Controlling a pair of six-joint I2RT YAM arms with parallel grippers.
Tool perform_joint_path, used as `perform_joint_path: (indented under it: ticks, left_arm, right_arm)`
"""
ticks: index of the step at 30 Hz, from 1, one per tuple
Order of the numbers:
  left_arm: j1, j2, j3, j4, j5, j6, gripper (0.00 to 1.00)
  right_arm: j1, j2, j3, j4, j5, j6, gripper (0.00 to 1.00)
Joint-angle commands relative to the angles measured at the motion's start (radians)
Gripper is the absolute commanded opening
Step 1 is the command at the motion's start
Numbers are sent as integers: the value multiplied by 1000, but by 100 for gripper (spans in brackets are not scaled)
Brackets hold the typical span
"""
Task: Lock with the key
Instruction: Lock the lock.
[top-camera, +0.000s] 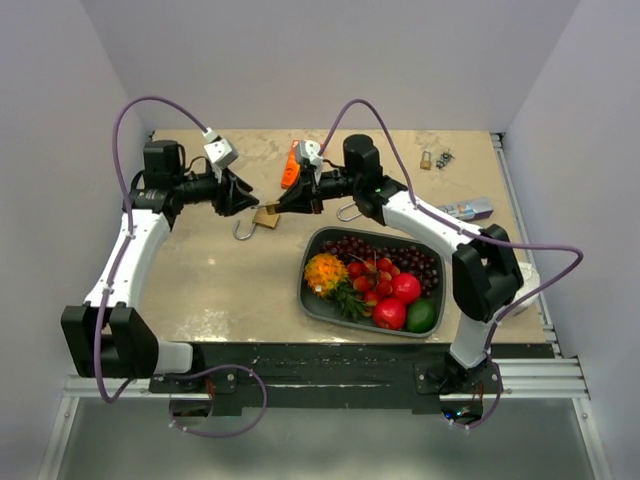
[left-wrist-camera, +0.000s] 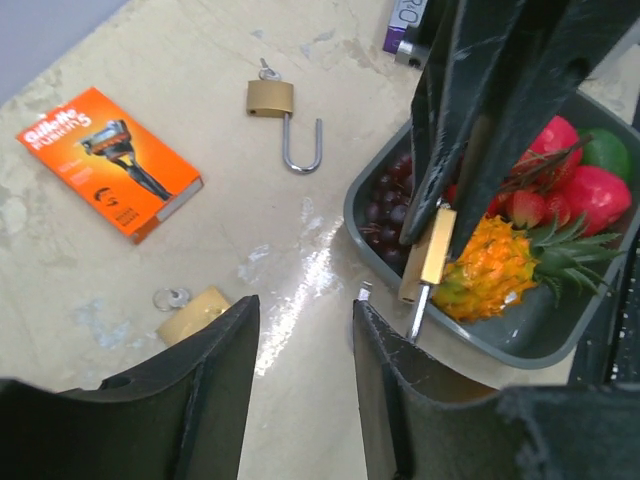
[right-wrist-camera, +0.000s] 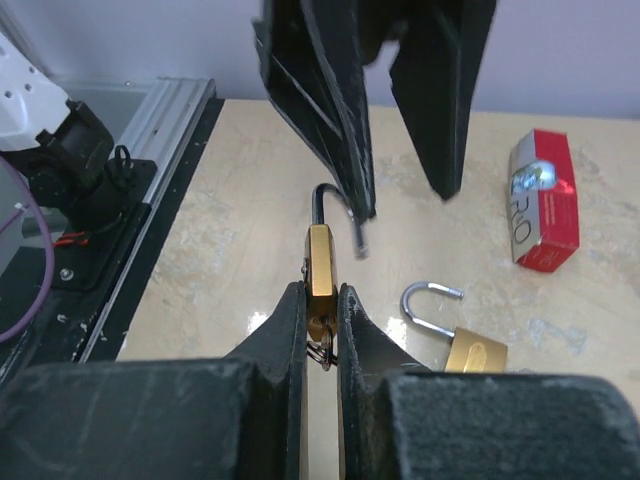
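Both arms have smooth white plastic link shells (top-camera: 127, 262) between chunky matte black joint housings (top-camera: 486, 278). A thin purple cable (top-camera: 150, 99) loops to each wrist's small grey-white camera block (top-camera: 221, 152). The left pincer (left-wrist-camera: 305, 330) and right pincer (right-wrist-camera: 322, 300) have scuffed black, wedge-shaped fingers (left-wrist-camera: 200, 400) with pale scratch marks.

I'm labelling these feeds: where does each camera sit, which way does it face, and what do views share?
Top external: above and behind the bases, looking down on the table; both arms show, left gripper and right gripper nearly meeting.
Left wrist: on the left arm, facing the right gripper and fruit tray; own open fingers at bottom.
Right wrist: on the right arm, facing the left gripper; own fingers clamp the padlock.
Shared: all three show that padlock; both wrist views show a loose open padlock.
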Motion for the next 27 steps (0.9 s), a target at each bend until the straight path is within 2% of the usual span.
perform_joint_path:
  ticks: [1,7,11,14,15,17,20,24,27]
  left_arm:
    - [9,30,-25,3,129,-78,46]
    - [12,43,18,-134,138,13,46]
    - [133,12,33,-82,147,-30,48]
    - [137,9,80,-328,152,309,48]
    - [126,6,87,-461,147,478,48]
    - [89,-2,93,-537,144,569,48]
    - [28,-39,67,-487,124,539,46]
    - [-34,-118,6,-222,68,342,41]
    - [-64,-119,7,-192,69,306,39]
  right_arm:
    - [15,-109,-2,54,-33,-101,0]
    - [15,-113,1,42,-8,-135,0]
    - [7,-113,-4,25,-3,-86,0]
    - [-6,-119,-27,107,-8,32,0]
    - [-10,-119,-28,115,-8,49,0]
    - [-8,-121,-27,111,-3,55,0]
    - [-8,-118,-22,114,7,80,0]
    - [-7,-115,-17,115,15,91,0]
    - [-8,-118,-19,105,18,88,0]
